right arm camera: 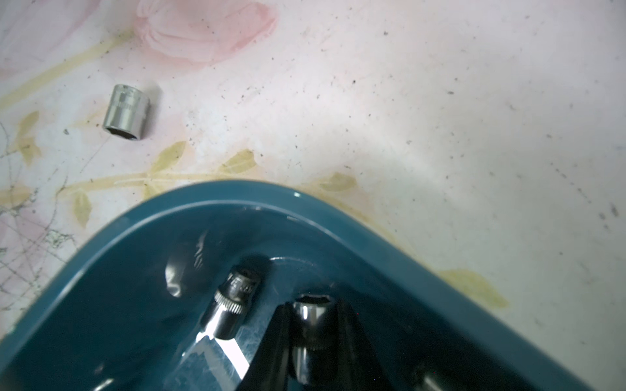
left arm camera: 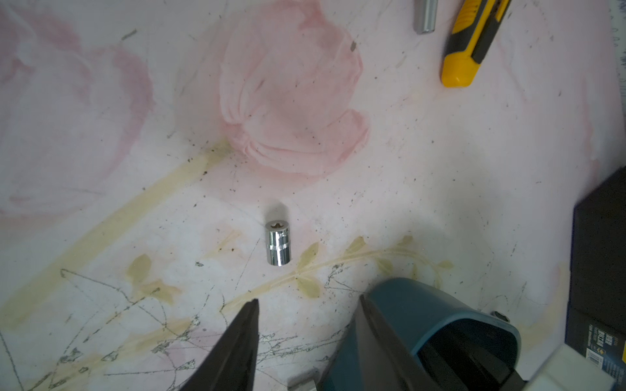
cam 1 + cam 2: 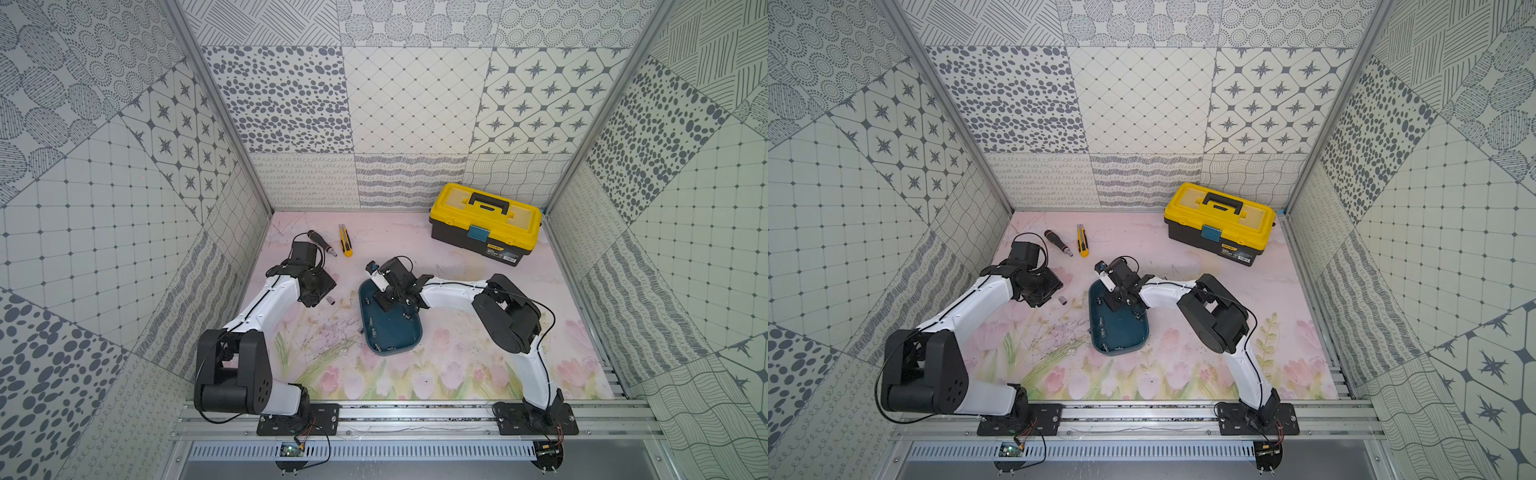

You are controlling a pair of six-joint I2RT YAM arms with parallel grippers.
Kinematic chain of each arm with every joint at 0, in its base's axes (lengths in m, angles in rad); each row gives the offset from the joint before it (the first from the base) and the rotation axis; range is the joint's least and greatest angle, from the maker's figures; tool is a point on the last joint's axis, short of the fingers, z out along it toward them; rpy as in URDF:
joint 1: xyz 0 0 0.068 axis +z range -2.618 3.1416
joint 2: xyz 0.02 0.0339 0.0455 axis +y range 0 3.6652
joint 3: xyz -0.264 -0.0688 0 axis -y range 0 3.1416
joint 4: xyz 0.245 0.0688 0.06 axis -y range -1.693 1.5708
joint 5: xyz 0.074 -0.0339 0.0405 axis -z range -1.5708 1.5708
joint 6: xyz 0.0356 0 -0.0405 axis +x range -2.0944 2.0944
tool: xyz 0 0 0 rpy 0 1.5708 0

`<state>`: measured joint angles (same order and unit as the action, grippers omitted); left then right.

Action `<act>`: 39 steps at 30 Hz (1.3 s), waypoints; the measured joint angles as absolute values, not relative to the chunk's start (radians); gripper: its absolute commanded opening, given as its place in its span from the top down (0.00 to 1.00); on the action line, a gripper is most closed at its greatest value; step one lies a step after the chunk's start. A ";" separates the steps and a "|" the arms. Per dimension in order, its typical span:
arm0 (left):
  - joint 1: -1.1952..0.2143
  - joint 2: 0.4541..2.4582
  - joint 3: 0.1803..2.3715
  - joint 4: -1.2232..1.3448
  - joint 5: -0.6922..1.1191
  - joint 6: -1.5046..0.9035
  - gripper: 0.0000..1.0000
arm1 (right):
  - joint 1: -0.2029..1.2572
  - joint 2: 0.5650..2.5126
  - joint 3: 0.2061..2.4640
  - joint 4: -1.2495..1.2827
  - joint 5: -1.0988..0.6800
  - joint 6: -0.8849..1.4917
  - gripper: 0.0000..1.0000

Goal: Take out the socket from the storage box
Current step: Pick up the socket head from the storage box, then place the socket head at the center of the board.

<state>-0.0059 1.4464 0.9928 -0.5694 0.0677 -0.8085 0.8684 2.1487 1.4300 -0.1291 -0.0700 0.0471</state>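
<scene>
The teal storage box (image 3: 395, 336) (image 3: 1121, 334) lies at mid-table, with several small sockets inside. My right gripper (image 1: 313, 311) reaches down into its far end (image 3: 388, 301) and is shut on an upright chrome socket (image 1: 315, 321). A knurled socket (image 1: 233, 304) lies beside it near the box's rim (image 1: 237, 193). One more socket (image 3: 332, 300) (image 2: 277, 242) lies on the mat, left of the box. My left gripper (image 2: 309, 299) hovers open and empty near that loose socket, one finger in front of the box's corner (image 2: 423, 304).
A yellow-lidded black toolbox (image 3: 486, 224) stands at the back right. A yellow utility knife (image 3: 345, 240) and a black-handled screwdriver (image 3: 322, 244) lie at the back left, close behind my left wrist. Patterned walls enclose three sides.
</scene>
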 measured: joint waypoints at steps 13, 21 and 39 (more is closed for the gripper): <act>-0.110 1.363 1.072 -0.632 0.109 -0.789 0.44 | 0.862 2.010 1.325 -0.175 -0.082 0.041 0.90; -0.257 1.354 1.114 -0.666 0.107 -0.782 0.44 | 0.805 1.721 1.205 -0.194 -0.085 0.050 0.90; -0.444 1.451 1.189 -0.699 0.051 -0.772 0.44 | 0.550 1.631 1.016 -0.316 0.014 0.080 0.90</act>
